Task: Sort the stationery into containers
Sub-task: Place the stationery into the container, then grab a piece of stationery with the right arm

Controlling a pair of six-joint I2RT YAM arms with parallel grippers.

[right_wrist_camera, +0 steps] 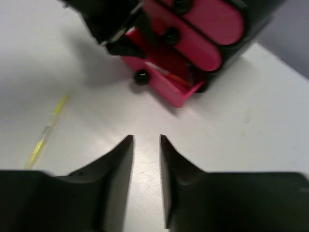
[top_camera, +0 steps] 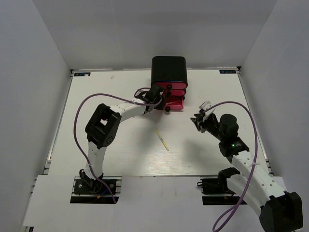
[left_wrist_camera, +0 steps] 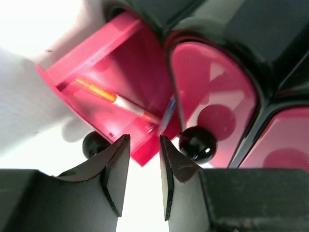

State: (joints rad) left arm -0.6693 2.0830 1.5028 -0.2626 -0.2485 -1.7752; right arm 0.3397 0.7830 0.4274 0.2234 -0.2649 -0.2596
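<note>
Nearest the arm bases, a thin yellow pen [top_camera: 161, 139] is lying alone on the white table [top_camera: 111, 154], well apart from both grippers. The right gripper [right_wrist_camera: 146, 140] is hovering above the table to the pen's right, its fingers slightly parted and holding nothing. Farther on, the left gripper [left_wrist_camera: 145, 140] is sitting just beside the pulled-out bottom drawer [left_wrist_camera: 91, 46], likewise slightly parted and empty. An orange pen [left_wrist_camera: 113, 98] and a blue-grey pen [left_wrist_camera: 168, 110] are lying inside that drawer. The black cabinet [top_camera: 169, 70] is standing at the far edge.
</note>
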